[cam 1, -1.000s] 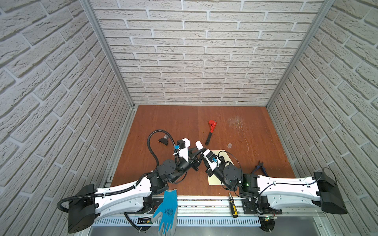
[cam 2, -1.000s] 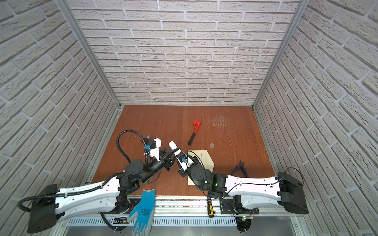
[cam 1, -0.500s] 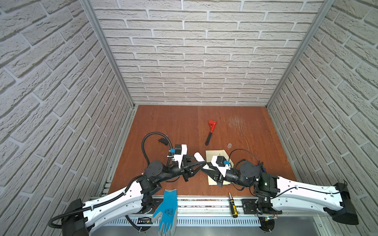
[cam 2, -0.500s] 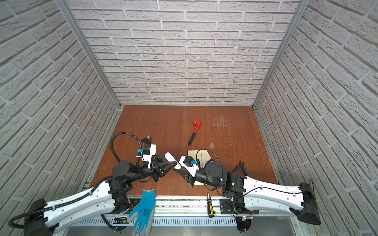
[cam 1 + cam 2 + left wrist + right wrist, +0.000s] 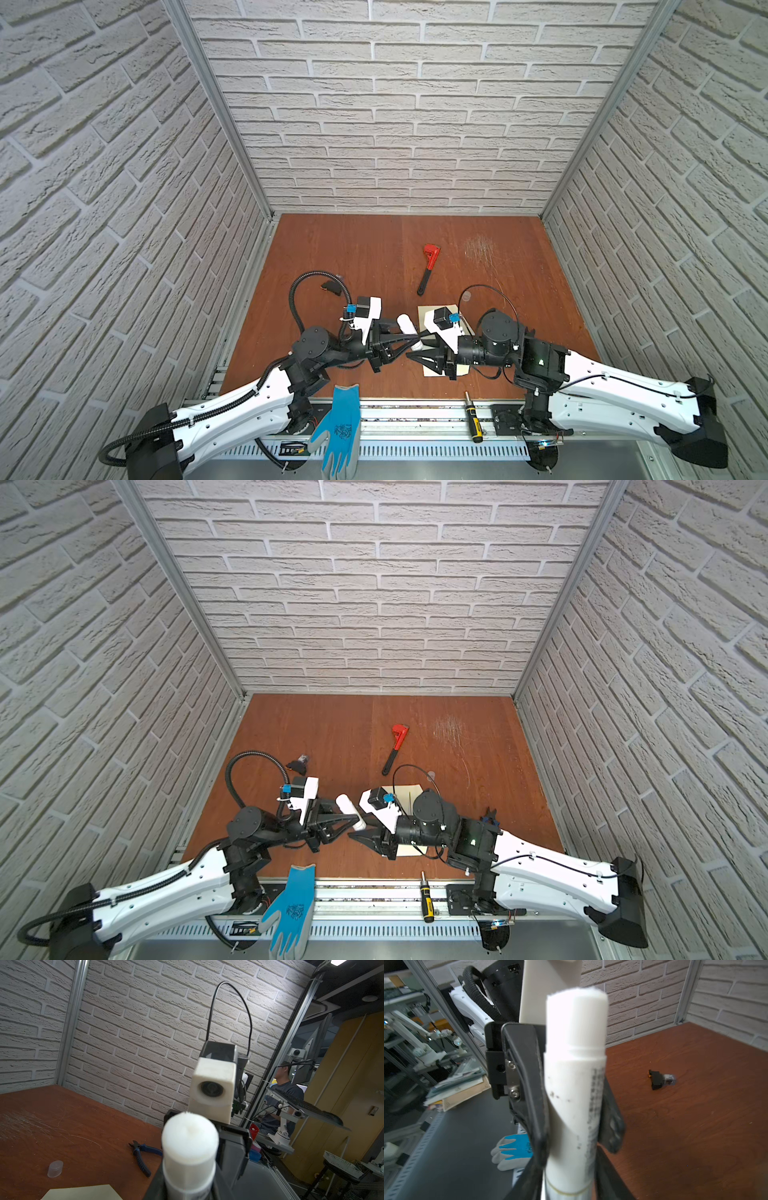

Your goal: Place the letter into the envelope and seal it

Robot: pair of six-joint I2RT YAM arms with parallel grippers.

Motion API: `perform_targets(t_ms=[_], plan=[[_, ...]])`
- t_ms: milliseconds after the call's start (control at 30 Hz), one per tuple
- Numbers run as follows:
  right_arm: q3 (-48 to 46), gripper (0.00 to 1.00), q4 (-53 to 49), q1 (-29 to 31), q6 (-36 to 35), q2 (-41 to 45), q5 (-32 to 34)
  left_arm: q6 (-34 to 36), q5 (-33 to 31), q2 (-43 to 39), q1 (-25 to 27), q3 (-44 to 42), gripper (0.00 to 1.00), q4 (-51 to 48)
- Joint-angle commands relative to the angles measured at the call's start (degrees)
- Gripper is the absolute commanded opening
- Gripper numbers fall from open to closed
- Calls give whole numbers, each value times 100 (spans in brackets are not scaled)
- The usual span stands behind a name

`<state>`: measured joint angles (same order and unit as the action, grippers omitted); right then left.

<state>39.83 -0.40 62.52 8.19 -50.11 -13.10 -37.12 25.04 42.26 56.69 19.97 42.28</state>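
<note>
Both grippers meet above the table's front middle at a white uncapped glue stick [image 5: 405, 323] [image 5: 345, 802]. My left gripper [image 5: 405, 343] [image 5: 189, 1184] is shut on the stick [image 5: 190, 1142] around its middle. My right gripper [image 5: 417, 349] [image 5: 571, 1184] faces it from the right, open, its fingers on either side of one end of the stick [image 5: 575, 1064] with a thin gap. The cream envelope [image 5: 428, 309] [image 5: 409, 791] [image 5: 83, 1192] lies flat under the right gripper, mostly covered. The letter does not show in any view.
A red pipe wrench [image 5: 430, 266] lies behind the envelope. The clear cap [image 5: 466, 296] [image 5: 55, 1168] stands beside it. Blue pliers [image 5: 490, 814] [image 5: 141, 1153] lie to the right, a small black part [image 5: 330, 286] to the left. A blue glove [image 5: 338, 428] and a screwdriver [image 5: 473, 417] rest on the front rail.
Both arms have swung outward and lowered, carrying the glue stick a little toward the front. The right gripper's jaws have spread off the stick, while the left gripper keeps its hold.
</note>
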Motion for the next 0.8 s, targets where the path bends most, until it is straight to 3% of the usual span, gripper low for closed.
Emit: perform_targets(t_ms=[0,167,400,500,767], plan=[[-136,57,166,41,-467,209,739,165,-738,-311,42,82,0,-51],[-632,68,660,105,-863,430,1857,355,-2206,-684,110,296,0,-815],[-1427,63,2864,802,-1551,6,3476,146,-3619,-426,305,448,0,-967],[-1525,62,3598,950,-1749,-416,3902,239,-3984,-194,489,579,0,-1008],[-1525,63,4514,992,-2046,-982,4626,192,-4069,324,624,816,0,-1039]])
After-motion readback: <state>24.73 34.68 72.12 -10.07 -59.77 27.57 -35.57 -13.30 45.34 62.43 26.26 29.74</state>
